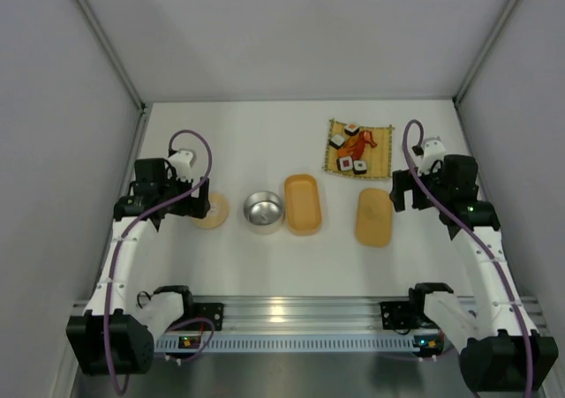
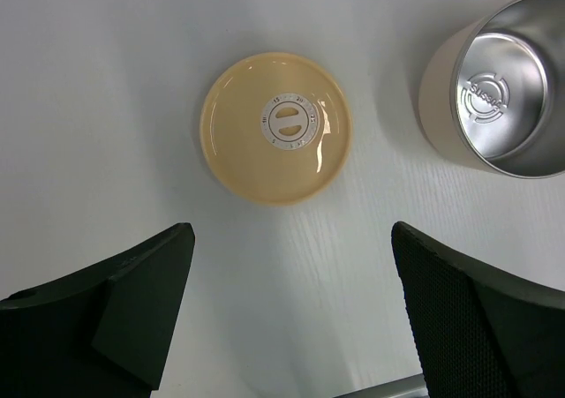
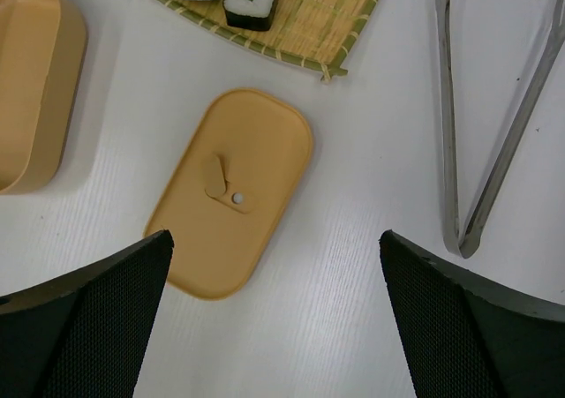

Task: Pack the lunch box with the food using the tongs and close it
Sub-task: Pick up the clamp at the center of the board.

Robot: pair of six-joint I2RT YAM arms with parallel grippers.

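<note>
White table [image 1: 229, 142]: lunch box [image 1: 302, 204] empty, lid [image 1: 374, 217] off; steel cup [image 1: 263, 212] empty; left gripper [image 2: 291, 239], right gripper [image 3: 275, 244] wide open, holding nothing.

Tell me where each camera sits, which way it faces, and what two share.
Top external: above and behind the arms, looking down at the table; both arms show.
Left wrist: on the left arm, facing down at a round lid and steel cup; open jaws at bottom.
Right wrist: on the right arm, facing down at the oval lid, tongs, mat; open jaws at bottom.
Shared: top and right wrist both show the oval lid.
</note>
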